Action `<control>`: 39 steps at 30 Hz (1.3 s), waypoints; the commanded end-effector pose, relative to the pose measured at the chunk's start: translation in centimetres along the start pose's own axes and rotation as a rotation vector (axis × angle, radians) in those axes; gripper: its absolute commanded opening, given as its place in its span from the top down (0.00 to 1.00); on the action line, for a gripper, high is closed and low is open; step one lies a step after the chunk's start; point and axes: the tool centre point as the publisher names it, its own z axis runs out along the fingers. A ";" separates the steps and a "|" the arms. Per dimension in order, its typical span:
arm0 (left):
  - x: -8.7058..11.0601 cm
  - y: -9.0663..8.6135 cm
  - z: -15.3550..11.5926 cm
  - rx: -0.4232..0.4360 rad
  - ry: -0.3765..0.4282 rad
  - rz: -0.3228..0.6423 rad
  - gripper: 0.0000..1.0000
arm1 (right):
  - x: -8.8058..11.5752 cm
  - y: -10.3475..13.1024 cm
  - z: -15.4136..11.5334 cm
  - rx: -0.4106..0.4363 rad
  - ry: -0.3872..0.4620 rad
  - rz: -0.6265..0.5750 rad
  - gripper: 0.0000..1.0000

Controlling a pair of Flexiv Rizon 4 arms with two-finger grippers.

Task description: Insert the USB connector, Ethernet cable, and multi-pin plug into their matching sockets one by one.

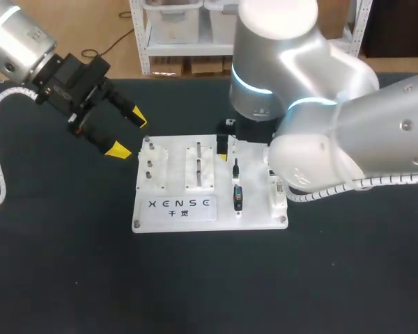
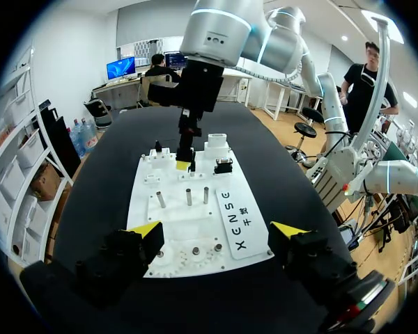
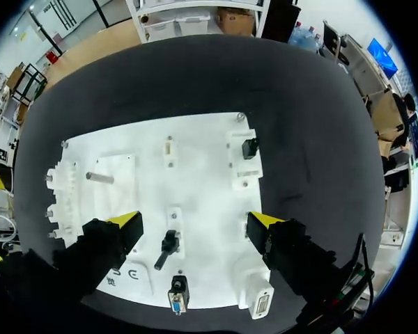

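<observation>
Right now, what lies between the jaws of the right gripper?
In the right wrist view, the right gripper hangs open over the white board; between its jaws shows a small black plug, which neither jaw touches.

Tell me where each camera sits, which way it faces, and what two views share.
Head view: above and behind the robot, looking down on the black table and white plastic socket board; open left gripper and silver right arm show.
Left wrist view: on that wrist, facing across the board toward the right arm; own gripper shows.
Right wrist view: on that wrist, facing down onto the board; open right gripper shows.
All share the board.
</observation>
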 end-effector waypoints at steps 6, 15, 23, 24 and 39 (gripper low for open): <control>0.1 0.1 -0.1 0.004 0.000 0.002 0.00 | 0.7 0.9 0.4 -0.002 0.033 -0.019 0.46; 0.1 0.1 -0.1 0.004 0.000 0.002 0.00 | 1.4 1.4 0.7 0.004 0.056 -0.040 0.56; 0.1 0.1 -0.1 0.004 0.000 0.002 0.00 | 2.1 1.9 1.1 0.006 0.068 -0.063 0.82; 0.1 0.1 -0.1 0.004 0.000 0.002 0.00 | 2.1 1.9 1.1 0.006 0.069 -0.065 0.86; 0.1 0.1 -0.1 0.004 0.000 0.002 0.00 | 1.8 1.3 -1.2 -0.034 0.028 -0.069 1.00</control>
